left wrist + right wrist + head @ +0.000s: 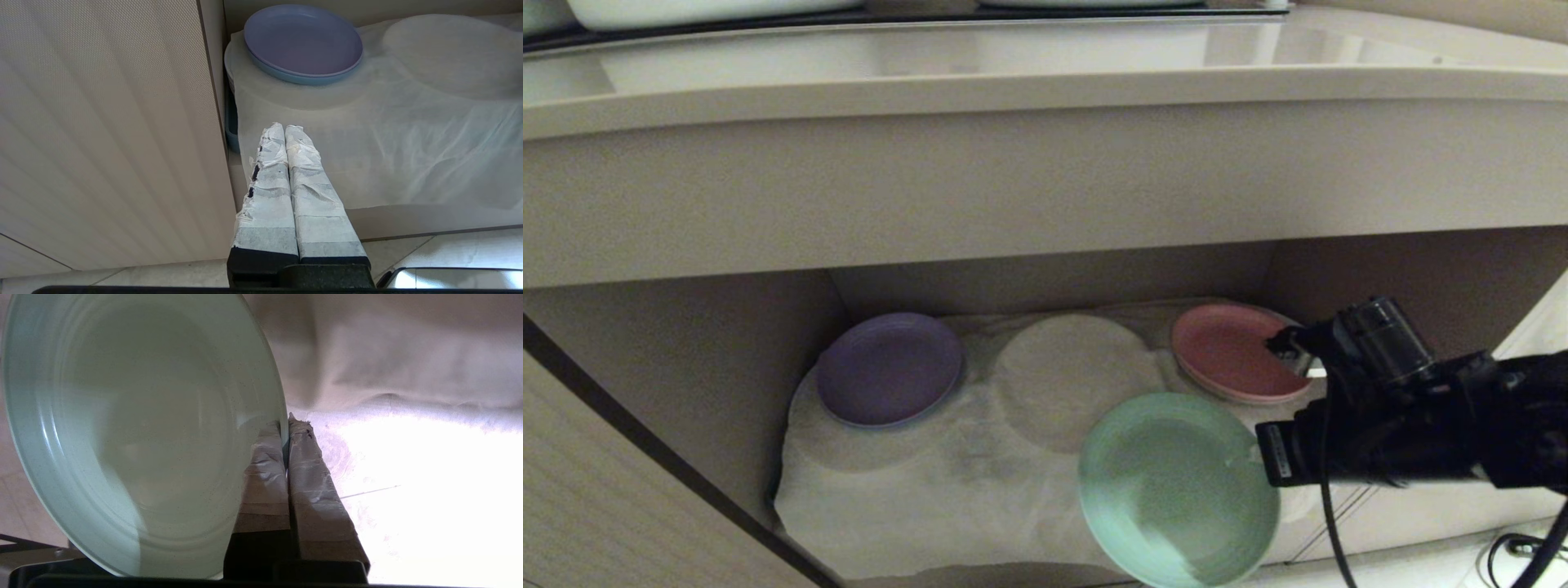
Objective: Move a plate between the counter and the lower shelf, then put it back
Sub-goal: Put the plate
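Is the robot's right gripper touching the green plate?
Touching. In the right wrist view the right gripper has its fingers shut on the rim of the green plate, one finger on each side of the edge.

My head camera looks forward and down from in front of the tabletop, over its thick front edge and into the lower shelf beneath. My left wrist camera sits behind my left fingers, low by the floor, facing into the shelf's left end. My right wrist camera sits behind my right fingers, very near the plate that fills half its frame. Head and left wrist views share the purple plate and white cloth.
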